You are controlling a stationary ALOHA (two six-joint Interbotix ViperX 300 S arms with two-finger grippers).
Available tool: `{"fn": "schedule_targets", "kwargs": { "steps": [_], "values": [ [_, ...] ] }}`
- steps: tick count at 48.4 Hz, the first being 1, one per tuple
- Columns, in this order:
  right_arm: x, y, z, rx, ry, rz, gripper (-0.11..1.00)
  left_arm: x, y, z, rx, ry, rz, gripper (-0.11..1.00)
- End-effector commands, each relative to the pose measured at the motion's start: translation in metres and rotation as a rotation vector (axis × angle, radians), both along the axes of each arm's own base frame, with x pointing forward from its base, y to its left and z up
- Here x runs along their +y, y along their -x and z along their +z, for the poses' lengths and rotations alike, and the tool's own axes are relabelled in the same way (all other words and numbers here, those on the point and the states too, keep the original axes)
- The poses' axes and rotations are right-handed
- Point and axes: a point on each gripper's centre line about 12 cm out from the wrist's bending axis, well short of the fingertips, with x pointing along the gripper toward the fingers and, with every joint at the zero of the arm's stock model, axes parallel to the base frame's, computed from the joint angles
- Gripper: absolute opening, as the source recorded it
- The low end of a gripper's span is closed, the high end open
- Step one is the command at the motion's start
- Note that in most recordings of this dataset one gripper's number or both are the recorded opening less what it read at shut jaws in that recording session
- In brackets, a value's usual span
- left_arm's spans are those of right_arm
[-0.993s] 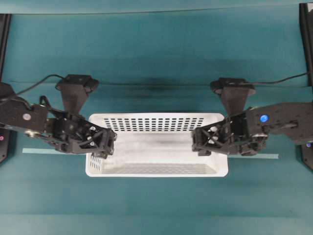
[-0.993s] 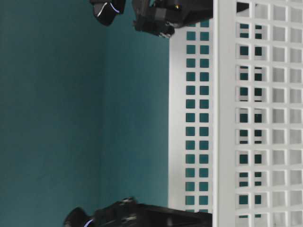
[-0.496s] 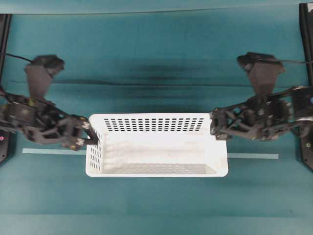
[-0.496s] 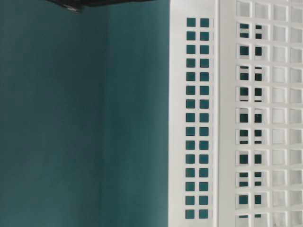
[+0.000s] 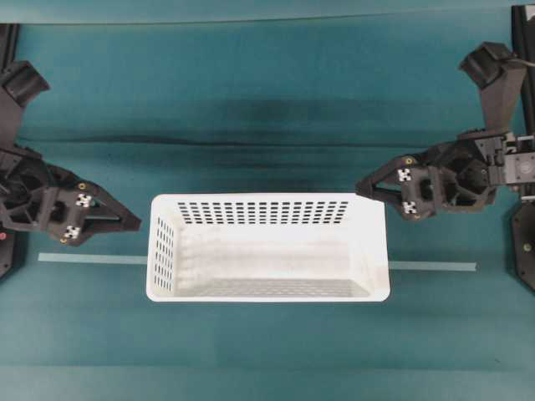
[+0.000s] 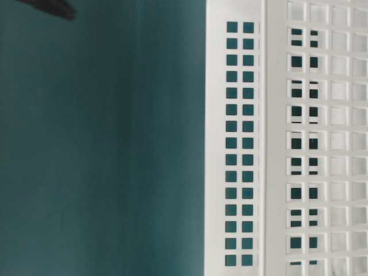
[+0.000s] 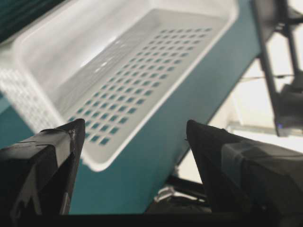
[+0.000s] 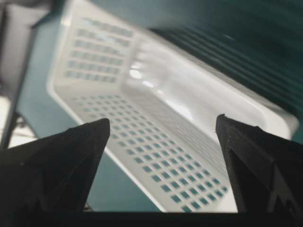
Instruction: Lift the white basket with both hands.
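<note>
The white basket (image 5: 259, 213) rests on the teal table, long side across the overhead view, with nothing in it. My left gripper (image 5: 129, 222) hovers just off its left end, apart from the rim. Its jaws stand open with nothing between them, and the left wrist view shows the fingers (image 7: 66, 146) wide, with the basket (image 7: 118, 61) ahead. My right gripper (image 5: 368, 187) sits off the far right corner, also open and holding nothing. Past its spread fingers (image 8: 90, 142) lies the basket's perforated wall (image 8: 142, 142). The table-level view shows the basket's wall (image 6: 287, 144).
A pale tape line (image 5: 92, 258) runs across the table behind the basket and reappears on the right (image 5: 435, 266). Black frame posts (image 5: 522, 33) stand at the side edges. A dark bit of arm (image 6: 52, 7) shows in the table-level view's top left corner.
Both grippers have drawn back outward from the basket's short ends, where they reached over the rims a second ago. The basket has stayed in place.
</note>
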Motion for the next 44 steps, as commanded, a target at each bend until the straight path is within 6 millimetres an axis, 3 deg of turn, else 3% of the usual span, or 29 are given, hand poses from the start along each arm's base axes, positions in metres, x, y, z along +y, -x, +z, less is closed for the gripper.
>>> {"fn": "schedule_targets", "kwargs": {
  "steps": [1, 25, 33, 44],
  "values": [
    [0.001, -0.002, 0.009, -0.056, 0.049, 0.041, 0.96, 0.001, -0.001, 0.011, -0.062, -0.034, -0.018, 0.88],
    [0.008, -0.007, 0.039, -0.284, 0.438, 0.301, 0.96, 0.000, 0.007, 0.053, -0.364, -0.401, -0.178, 0.88],
    [0.011, 0.006, 0.055, -0.395, 0.562, 0.344, 0.96, 0.001, 0.024, 0.072, -0.457, -0.536, -0.206, 0.87],
    [0.004, 0.043, 0.077, -0.487, 0.711, 0.331, 0.96, 0.002, 0.053, 0.090, -0.540, -0.749, -0.244, 0.87]
  ]
}}
